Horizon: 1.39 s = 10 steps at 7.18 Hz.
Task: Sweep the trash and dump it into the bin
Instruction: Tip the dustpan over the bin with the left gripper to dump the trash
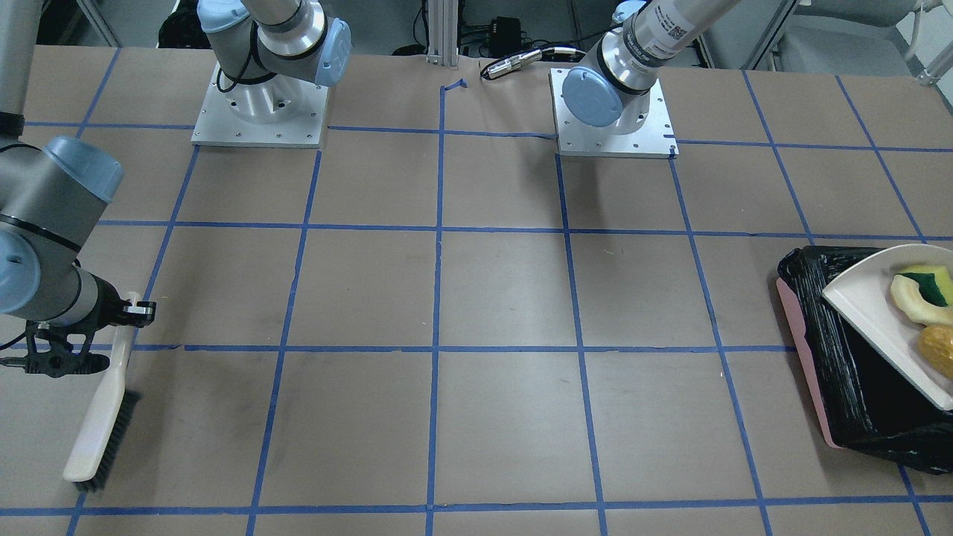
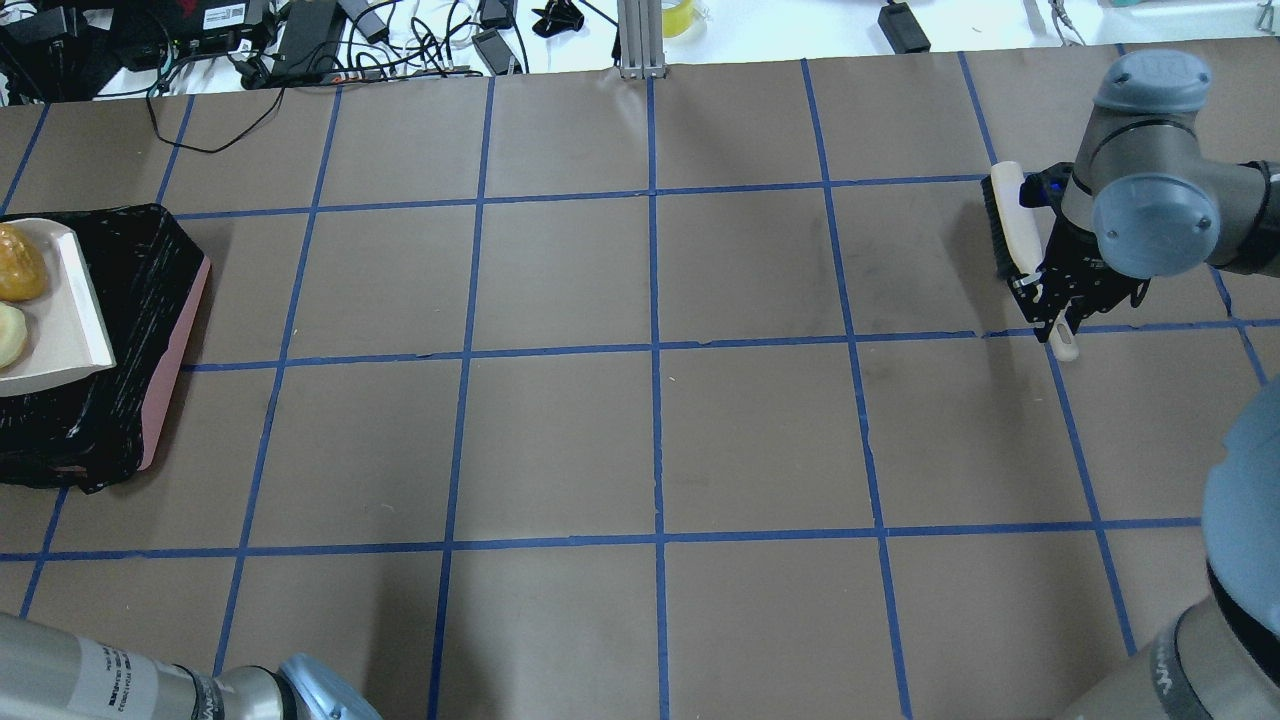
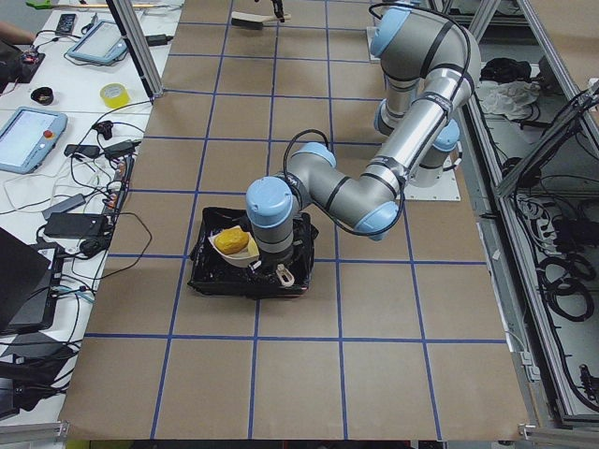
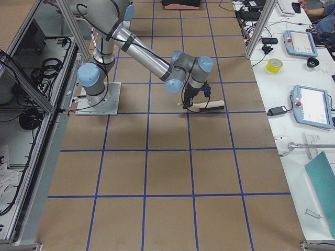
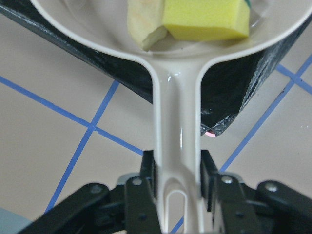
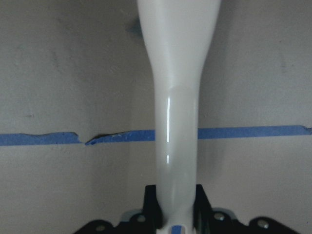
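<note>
My left gripper is shut on the handle of the beige dustpan and holds it over the bin, a pink container lined with a black bag, at the table's end. In the pan lie the golden-brown lump, the pale rind slice and the yellow-and-green sponge cube. The sponge and rind also show in the left wrist view. My right gripper is shut on the handle of the beige black-bristled brush, far from the bin, with the bristles at the table.
The brown table carries a grid of blue tape lines. Both arm bases stand at the robot's edge. Cables and power units lie beyond the far edge. The bin sits near the table's left edge.
</note>
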{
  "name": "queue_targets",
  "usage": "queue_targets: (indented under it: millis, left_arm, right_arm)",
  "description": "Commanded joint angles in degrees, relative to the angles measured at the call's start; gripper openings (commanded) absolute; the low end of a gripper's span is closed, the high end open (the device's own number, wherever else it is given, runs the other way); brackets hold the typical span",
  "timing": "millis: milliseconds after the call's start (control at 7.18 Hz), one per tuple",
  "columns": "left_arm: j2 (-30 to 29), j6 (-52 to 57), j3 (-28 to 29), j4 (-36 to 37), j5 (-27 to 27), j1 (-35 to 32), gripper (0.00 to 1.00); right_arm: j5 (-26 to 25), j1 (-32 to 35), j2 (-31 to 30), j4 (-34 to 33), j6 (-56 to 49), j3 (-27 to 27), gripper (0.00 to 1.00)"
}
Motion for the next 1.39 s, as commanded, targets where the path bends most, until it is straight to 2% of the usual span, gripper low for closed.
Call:
queue_targets:
  millis: [0,139,278,418,557,696,835,975,1114,1253]
  left_arm:
    - [0.6,3.2,1.6,0.0,7.8,0.0,0.0]
    - [0.8,6.7,2.1,1.3,11.0,-0.7,0.0]
    - [0.7,8.9,2.9,3.8,17.3,-3.3,0.0]
    - [0.7,13.4,3.3,7.8,20.7,-6.2,0.0]
    - [0.4,17.2,2.9,13.9,21.7,-8.4,0.0]
    - [0.7,19.0,2.2,16.8,23.9,-11.1,0.0]
    - [1.3,19.4,-0.5,19.4,28.8,-12.9,0.0]
    - [1.7,23.0,-3.4,27.0,29.4,-13.0,0.0]
    - [1.8,24.3,-2.7,28.3,28.0,-13.1,0.0]
    - [2.5,24.3,0.5,22.6,23.1,-13.0,0.0]
  right_arm:
    - [-0.1,0.0,-0.1,-0.2,-0.6,-0.4,0.69]
    - [0.0,0.0,-0.1,-0.3,-0.6,-0.5,0.74]
    - [0.0,0.0,-0.3,-0.3,-0.6,-0.5,0.76]
    - [0.0,0.0,-0.5,-0.1,-0.5,-0.5,0.77]
    - [-0.1,0.0,-0.5,0.0,-0.5,-0.6,0.79]
    - [-0.2,0.0,-0.8,0.2,-0.5,-0.6,0.8]
    - [0.3,0.2,-2.3,0.6,0.2,-0.6,0.88]
    - [0.1,0.3,-3.3,1.2,0.2,-0.5,0.88]
    - [0.2,0.4,-4.8,2.0,0.2,-0.5,0.91]
    - [0.7,0.8,-7.0,4.5,0.9,-0.3,0.92]
